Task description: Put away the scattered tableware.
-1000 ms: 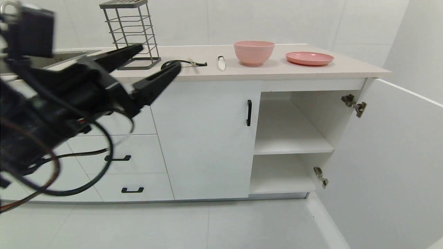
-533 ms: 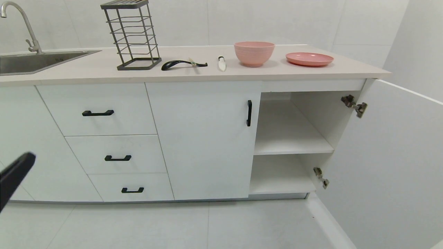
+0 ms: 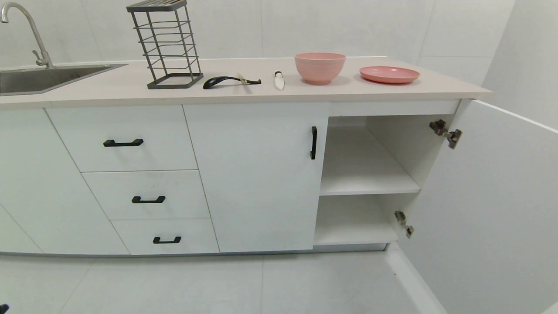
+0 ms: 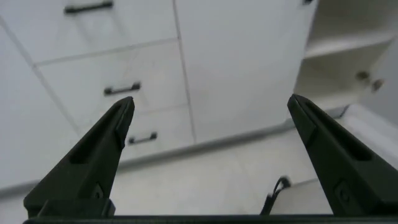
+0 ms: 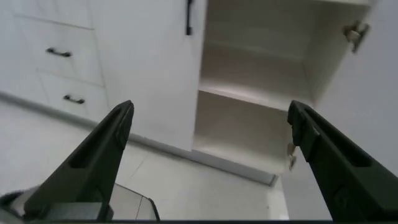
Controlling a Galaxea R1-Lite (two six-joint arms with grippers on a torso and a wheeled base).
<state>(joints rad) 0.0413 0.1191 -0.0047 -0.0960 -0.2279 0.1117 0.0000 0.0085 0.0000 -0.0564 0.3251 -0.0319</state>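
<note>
On the countertop [image 3: 130, 87] stand a pink bowl [image 3: 320, 66] and, to its right, a pink plate [image 3: 389, 74]. Left of the bowl lie a small white utensil [image 3: 279, 79], a thin stick-like utensil [image 3: 244, 81] and a black spoon [image 3: 222, 81]. My left gripper [image 4: 210, 109] is open and holds nothing; it hangs low in front of the drawers [image 4: 118, 90]. The right gripper [image 5: 210, 112] is also open, facing the open cabinet shelves [image 5: 249, 81] from low down. Both are far below the tableware.
A dark wire rack [image 3: 168, 43] stands on the counter left of the spoon, with a sink [image 3: 48, 76] and tap at the far left. The right cabinet door [image 3: 501, 196] is swung open, showing two bare shelves [image 3: 362, 174]. Three drawers [image 3: 148, 198] are closed.
My left arm, which stood high across the left of the head view, has dropped down and to the left out of that view. The tableware has not moved.
</note>
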